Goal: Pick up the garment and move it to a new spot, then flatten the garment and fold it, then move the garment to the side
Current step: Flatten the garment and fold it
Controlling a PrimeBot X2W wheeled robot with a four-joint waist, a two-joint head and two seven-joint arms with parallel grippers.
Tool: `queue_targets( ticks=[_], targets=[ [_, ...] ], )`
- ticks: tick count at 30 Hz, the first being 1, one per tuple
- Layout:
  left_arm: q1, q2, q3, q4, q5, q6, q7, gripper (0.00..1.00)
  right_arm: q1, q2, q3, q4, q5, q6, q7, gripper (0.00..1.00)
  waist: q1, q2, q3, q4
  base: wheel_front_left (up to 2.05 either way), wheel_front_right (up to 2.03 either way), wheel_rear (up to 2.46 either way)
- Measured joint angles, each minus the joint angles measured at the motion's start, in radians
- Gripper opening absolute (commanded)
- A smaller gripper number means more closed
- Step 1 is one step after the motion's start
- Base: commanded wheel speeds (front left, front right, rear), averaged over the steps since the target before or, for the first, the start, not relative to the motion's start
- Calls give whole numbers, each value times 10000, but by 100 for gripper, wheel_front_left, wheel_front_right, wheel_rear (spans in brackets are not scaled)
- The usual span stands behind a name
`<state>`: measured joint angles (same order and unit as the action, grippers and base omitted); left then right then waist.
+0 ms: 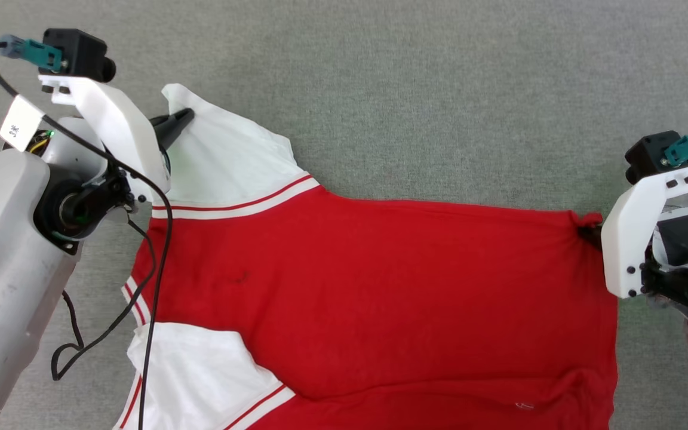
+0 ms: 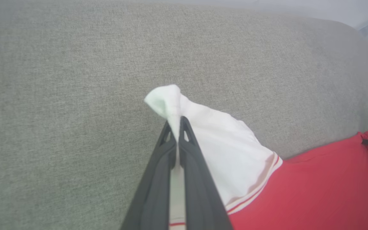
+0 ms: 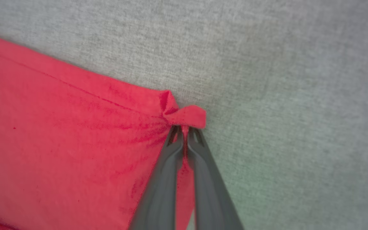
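The garment (image 1: 380, 286) is a red jersey T-shirt with white sleeves and red-striped trim, spread on the grey surface with its plain red face up. My left gripper (image 1: 183, 116) is shut on the tip of the far white sleeve (image 2: 216, 140), with cloth pinched between the fingers (image 2: 158, 169). My right gripper (image 3: 184, 129) is shut on the far red hem corner (image 3: 187, 116), which bunches into a small fold at the tips. In the head view that corner (image 1: 586, 222) puckers beside the white right wrist mount (image 1: 636, 239). The shirt's near edge runs off the bottom of the head view.
Grey woven fabric surface (image 1: 439, 89) lies all around the shirt, with open room beyond its far edge. A black cable (image 1: 153, 298) from my left arm hangs over the near white sleeve (image 1: 189, 370). The surface's rounded far edge (image 2: 347, 25) shows in the left wrist view.
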<state>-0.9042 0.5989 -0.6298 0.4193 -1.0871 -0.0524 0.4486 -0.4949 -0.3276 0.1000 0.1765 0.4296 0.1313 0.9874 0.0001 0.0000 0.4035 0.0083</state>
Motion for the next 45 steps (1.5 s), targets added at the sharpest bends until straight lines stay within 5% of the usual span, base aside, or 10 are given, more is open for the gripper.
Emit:
queue_targets(
  ticks=[12, 28, 36, 37, 38, 39, 40, 41, 45],
  targets=[
    [1698, 420, 458, -880, -234, 301, -1227, 0, 1074, 531, -1267, -867, -263, 0, -1563, 0, 0, 0, -1415, 126, 0, 0, 0],
    [7276, 863, 694, -3513, -1427, 2082, -2642, 0, 4861, 1337, -2161, -1521, -10, -2, -2456, 0, -2, 0, -3273, 605, 0, 0, 0],
    [8940, 454, 531, -3593, -1948, 2451, -3032, 0, 5978, 1831, -2272, -1271, 6, -2, -3016, 0, -3, 0, -3679, 610, 0, 0, 0],
    [9007, 368, 497, -3492, -1948, 2452, -3072, 0, 6061, 1910, -2291, -1204, 6, -2, -3173, 35, -3, 1, -3692, 609, 0, 0, 0],
    [9051, 280, 466, -3394, -1948, 2447, -3131, 18, 6127, 1981, -2303, -1103, 12, -2, -3315, 97, -3, 0, -3696, 610, 0, 0, 0],
    [9071, 196, 418, -3312, -1939, 2405, -3195, 38, 6186, 2040, -2270, -1003, 12, -2, -3396, 100, -3, 0, -3701, 605, 0, 0, 0],
    [9082, 109, 378, -3244, -1929, 2339, -3250, 93, 6246, 2082, -2230, -941, 12, -2, -3570, 100, -2, 0, -3702, 601, 0, 0, 0],
    [9082, 10, 364, -3185, -1923, 2278, -3333, 100, 6270, 2136, -2230, -917, 12, -2, -3837, 100, -2, 1, -3706, 596, 0, 0, 0],
    [8956, -176, 351, -2897, -1603, 2002, -3870, 100, 6269, 2243, -2121, -922, 25, -2, -5068, 100, -2, 0, -3732, 568, 0, 0, 0]
  ],
)
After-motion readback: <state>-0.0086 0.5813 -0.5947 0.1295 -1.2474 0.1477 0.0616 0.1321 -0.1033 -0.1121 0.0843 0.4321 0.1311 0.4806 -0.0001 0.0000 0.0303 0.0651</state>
